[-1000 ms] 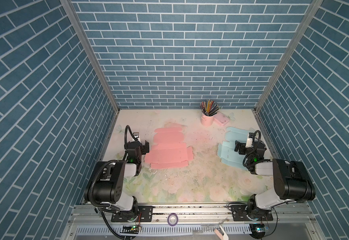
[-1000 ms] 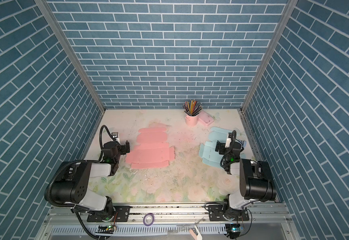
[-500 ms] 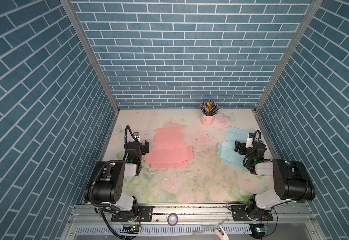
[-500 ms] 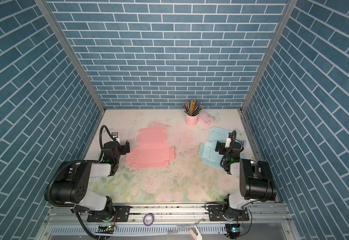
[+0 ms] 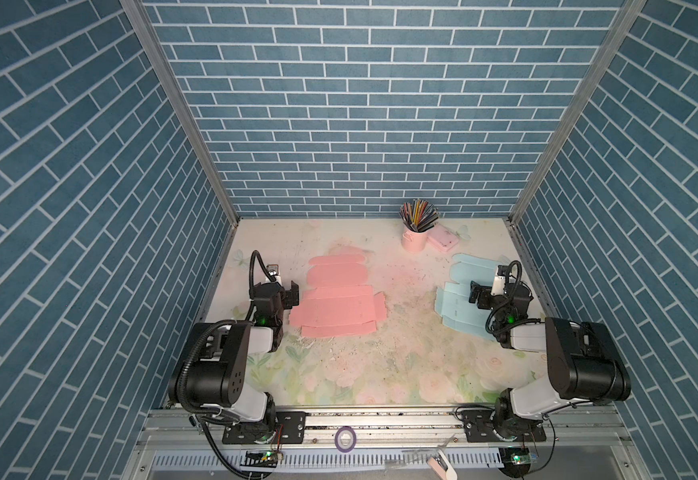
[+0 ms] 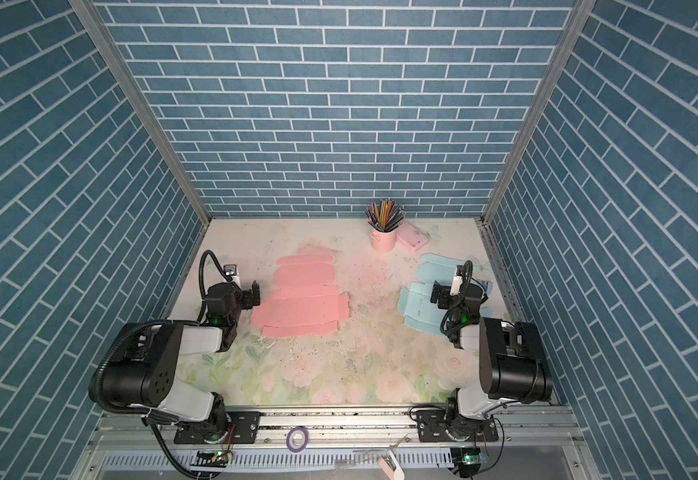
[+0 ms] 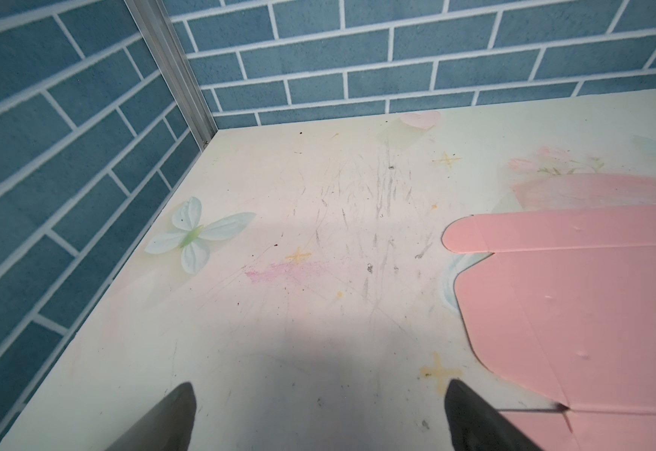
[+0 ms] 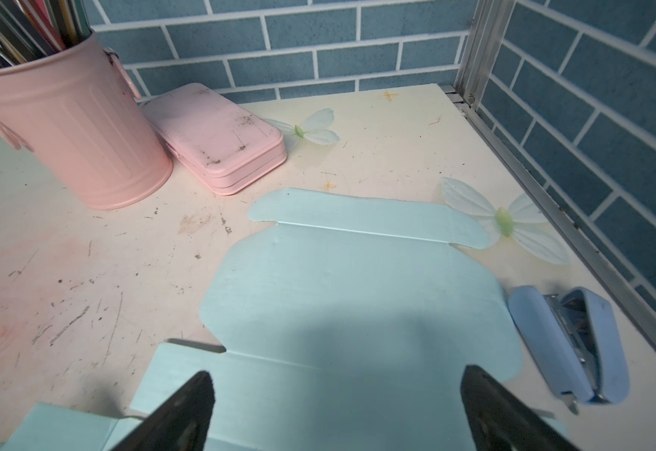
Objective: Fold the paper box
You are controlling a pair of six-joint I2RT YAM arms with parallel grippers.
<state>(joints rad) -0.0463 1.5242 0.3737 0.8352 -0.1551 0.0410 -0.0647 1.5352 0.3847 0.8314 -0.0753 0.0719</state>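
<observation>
Two flat, unfolded paper box blanks lie on the floral table. The pink one (image 5: 339,305) (image 6: 301,309) is left of the middle; the light blue one (image 5: 457,301) (image 6: 420,305) is at the right. My left gripper (image 5: 292,293) (image 6: 254,296) hovers low at the pink blank's left edge, open and empty. In the left wrist view that gripper (image 7: 318,384) stands over bare table, the pink blank (image 7: 572,293) beside one finger. My right gripper (image 5: 475,293) (image 8: 338,371) is open above the blue blank (image 8: 357,293), holding nothing.
A pink cup of pencils (image 5: 414,241) (image 8: 68,132) and a pink case (image 5: 445,240) (image 8: 217,136) stand at the back right. A blue stapler (image 8: 568,343) lies by the right wall. Blue brick walls (image 5: 359,124) enclose three sides. A purple tape ring (image 5: 345,438) sits on the front rail.
</observation>
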